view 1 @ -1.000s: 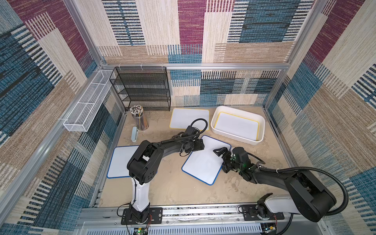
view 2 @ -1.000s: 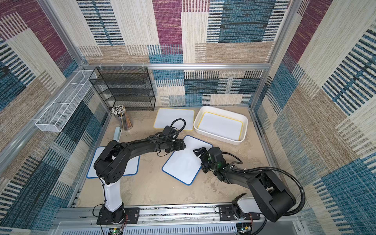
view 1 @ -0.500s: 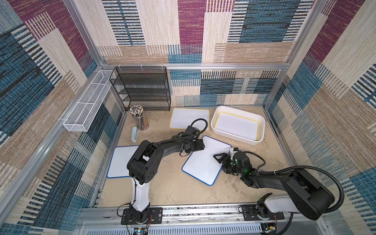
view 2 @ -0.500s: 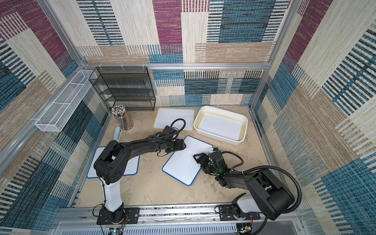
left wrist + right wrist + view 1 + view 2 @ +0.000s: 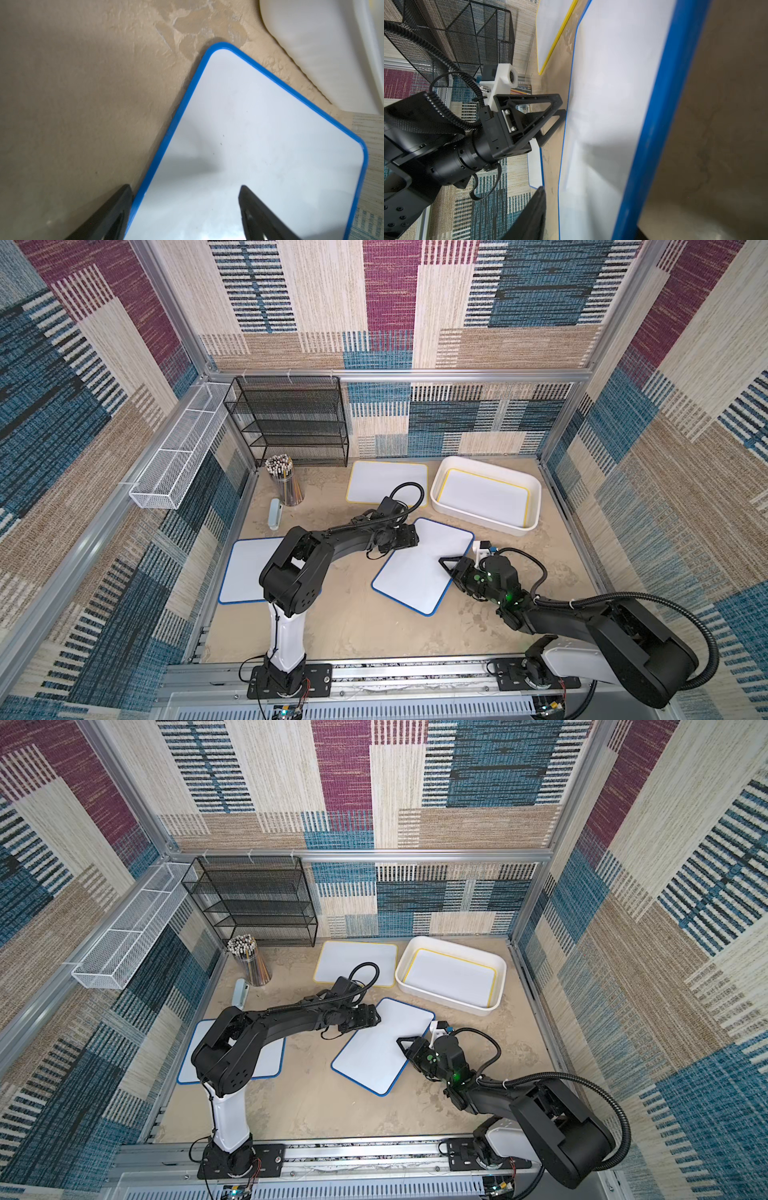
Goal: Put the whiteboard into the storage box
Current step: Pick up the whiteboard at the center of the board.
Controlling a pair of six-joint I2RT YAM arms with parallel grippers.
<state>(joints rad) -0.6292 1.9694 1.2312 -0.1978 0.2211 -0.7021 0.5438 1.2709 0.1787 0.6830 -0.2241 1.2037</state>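
Two fingers of the right gripper (image 5: 444,564), wide apart a second ago, are now drawn in around the near-right edge of the whiteboard (image 5: 419,568); a firm clamp cannot be confirmed. The whiteboard is laid on the table (image 5: 332,614), straddled farther left by the spread fingers of the left gripper (image 5: 413,540), short of the storage box (image 5: 473,517); lifting is expected next.
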